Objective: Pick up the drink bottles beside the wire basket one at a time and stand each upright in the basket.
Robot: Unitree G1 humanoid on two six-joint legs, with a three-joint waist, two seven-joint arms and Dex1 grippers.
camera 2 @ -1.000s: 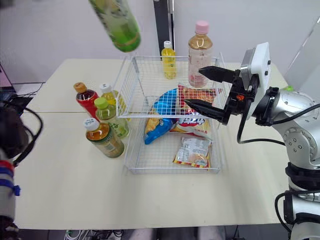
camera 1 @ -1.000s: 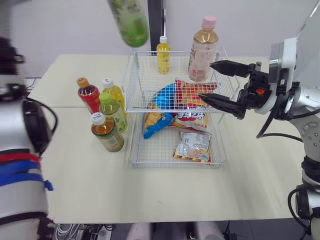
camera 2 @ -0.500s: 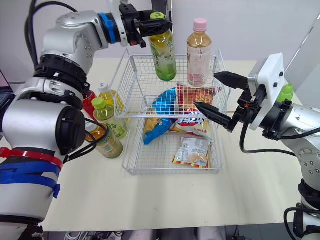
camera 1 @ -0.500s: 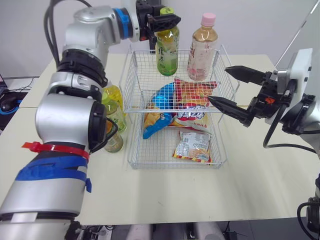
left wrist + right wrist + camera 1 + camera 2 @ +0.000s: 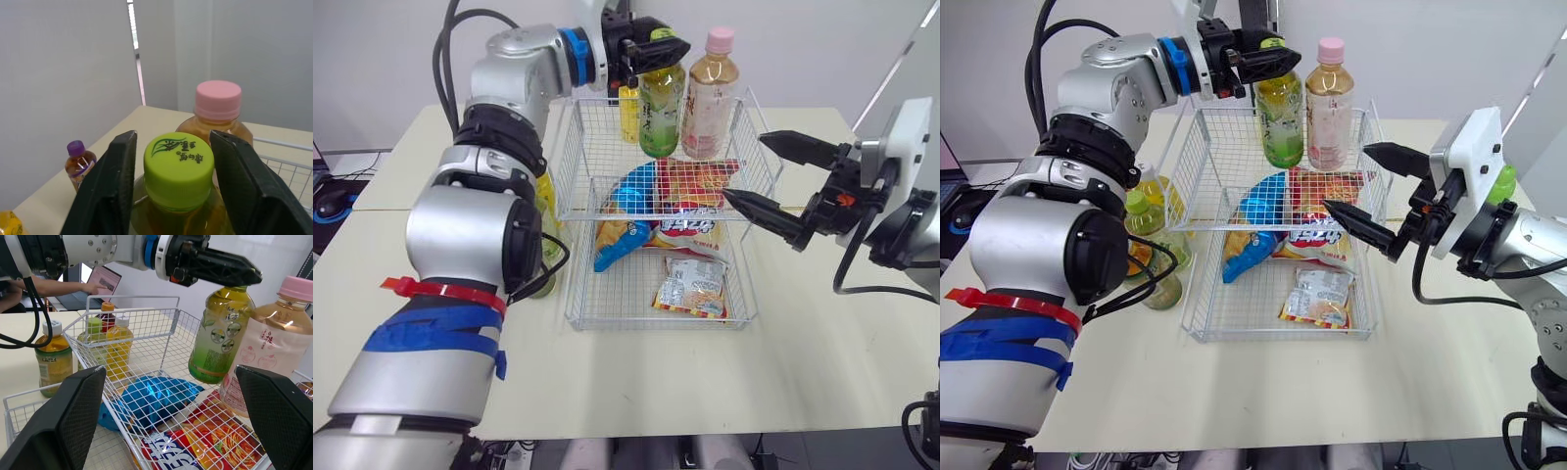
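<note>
My left gripper (image 5: pixel 656 51) is opening around the neck of a green tea bottle (image 5: pixel 662 116) with a lime cap (image 5: pixel 178 169). The bottle hangs nearly upright inside the upper tier of the white wire basket (image 5: pixel 656 322), right beside a pink-capped tea bottle (image 5: pixel 709 93) standing there. I cannot tell whether its base touches the mesh. A small yellow bottle (image 5: pixel 627 112) stands at the basket's far side. My right gripper (image 5: pixel 744 166) is open at the basket's right side, holding nothing. Several more bottles (image 5: pixel 53 357) stand left of the basket, partly hidden by my left arm.
Snack bags lie in the basket: a blue one (image 5: pixel 625 211), a red one (image 5: pixel 690 186) and a small pale packet (image 5: pixel 692 286). A small purple-capped bottle (image 5: pixel 78 164) stands on the table behind. A person's hand (image 5: pixel 93 286) rests at a laptop (image 5: pixel 105 278) beyond the table's left end.
My left arm brought the green tea bottle down from high over the basket's back left corner into the upper tier beside the pink-capped bottle. My right gripper drew back slightly to the right.
</note>
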